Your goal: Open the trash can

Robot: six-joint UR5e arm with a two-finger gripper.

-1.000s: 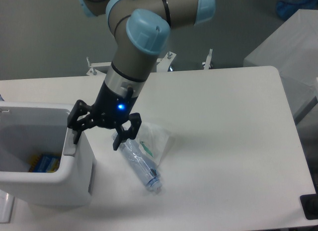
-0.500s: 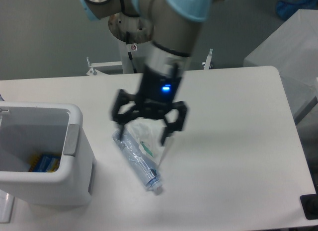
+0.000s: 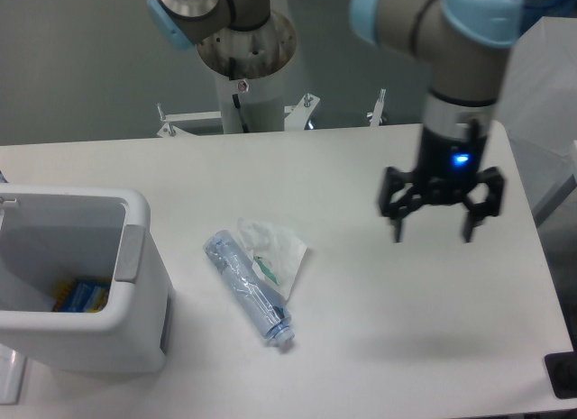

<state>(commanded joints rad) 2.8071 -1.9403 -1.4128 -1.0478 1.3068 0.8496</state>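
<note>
Hovering above the right half of the table [image 3: 361, 167], my gripper [image 3: 432, 230] hangs with its jaws spread and nothing between them, well apart from the trash can [image 3: 135, 347] at the left edge. The bin's top is open, something blue and yellow lying inside, perhaps packaging. The crushed bottle [image 3: 248, 291] and a crumpled wrapper [image 3: 279, 248] lie between us, so I judge the opening done.

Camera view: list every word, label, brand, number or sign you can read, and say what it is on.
No text can be read in this view.
Crushed plastic bottle: green patch beside it, too blurred to read.
Blue and yellow item inside the open trash can: any print too small to read.
Tool: only a blue light on the wrist above it, no lettering visible.
</note>
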